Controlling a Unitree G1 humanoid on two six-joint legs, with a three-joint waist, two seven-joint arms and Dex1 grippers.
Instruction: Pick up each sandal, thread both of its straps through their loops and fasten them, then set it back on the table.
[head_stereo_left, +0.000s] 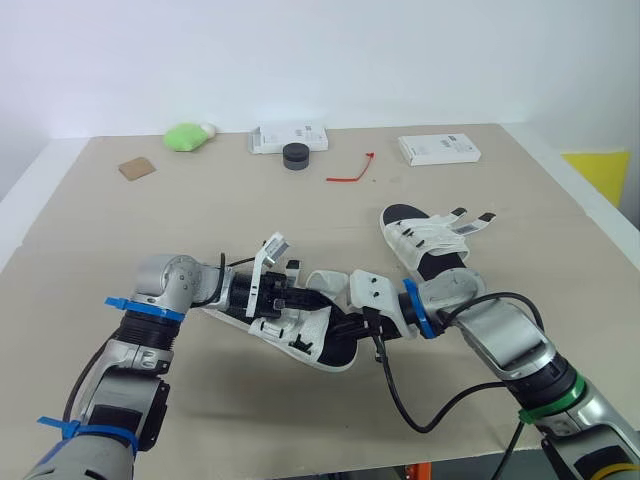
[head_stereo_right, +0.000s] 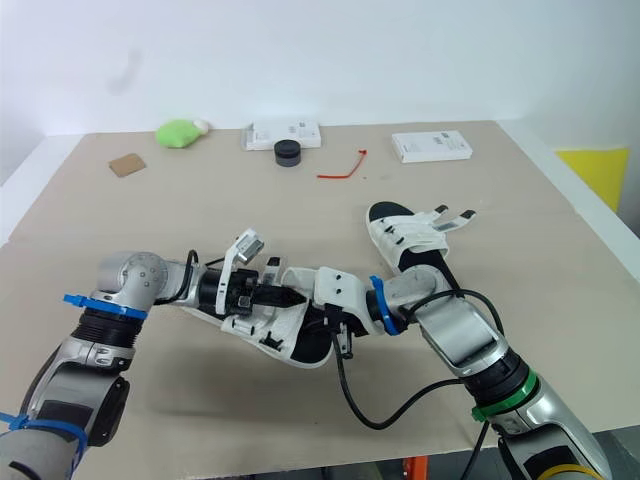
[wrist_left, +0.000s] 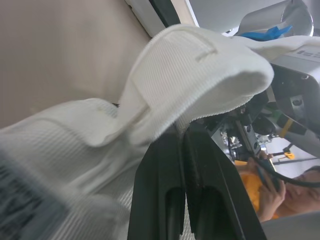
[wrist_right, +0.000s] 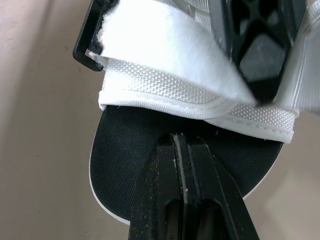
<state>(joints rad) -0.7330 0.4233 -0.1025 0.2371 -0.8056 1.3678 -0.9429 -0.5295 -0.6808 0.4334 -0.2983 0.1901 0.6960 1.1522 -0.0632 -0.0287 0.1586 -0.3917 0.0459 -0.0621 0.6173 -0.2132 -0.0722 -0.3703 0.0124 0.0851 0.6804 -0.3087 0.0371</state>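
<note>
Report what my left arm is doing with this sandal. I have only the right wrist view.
Observer: The left pincer comes in from the opposite side of the sandal and is shut on a white strap.
Operator: Locate the other sandal.
Observer: The second sandal lies flat on the table, farther out on the robot's right. Its two strap ends stick out unfastened.
Operator: List what sits along the far edge.
Observer: From the robot's left there is a brown card scrap, a green lump, a black round cap in front of a white box, a red zip tie and a second white box.
</note>
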